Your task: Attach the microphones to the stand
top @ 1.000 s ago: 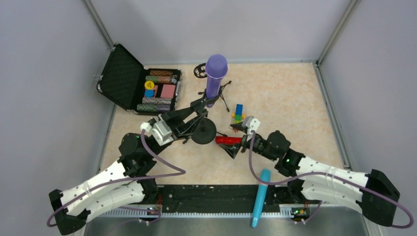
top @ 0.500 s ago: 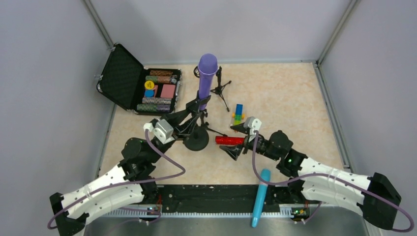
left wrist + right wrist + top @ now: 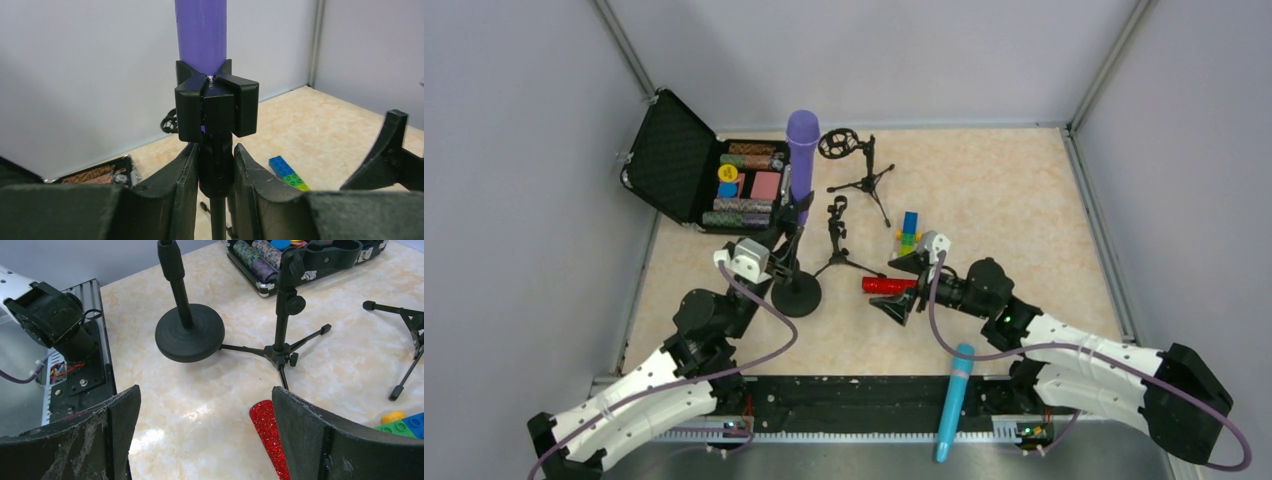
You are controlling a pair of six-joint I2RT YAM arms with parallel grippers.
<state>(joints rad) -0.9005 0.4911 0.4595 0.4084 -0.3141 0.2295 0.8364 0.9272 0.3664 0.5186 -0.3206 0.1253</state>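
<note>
The purple microphone [image 3: 801,148] stands upright in the black clip [image 3: 216,105] of the round-based stand [image 3: 796,296]. My left gripper [image 3: 782,258] is shut on the stand's pole [image 3: 216,172] just under the clip. The glittery red microphone [image 3: 886,285] lies flat on the table, and my right gripper [image 3: 896,287] is open well above it. In the right wrist view the red microphone [image 3: 267,432] lies partly hidden behind the right finger of the gripper [image 3: 205,435], untouched by it. The cyan microphone [image 3: 954,398] lies near the arm bases.
A small tripod stand [image 3: 837,242] is between the two grippers. A second tripod stand with a ring mount [image 3: 860,176] is behind it. An open black case of poker chips [image 3: 742,184] sits at the back left. A multicoloured block toy [image 3: 909,232] lies beside my right gripper.
My left arm has carried the stand with the purple microphone leftward and toward the near edge, uncovering the small tripod. The right gripper has hardly moved above the red microphone.
</note>
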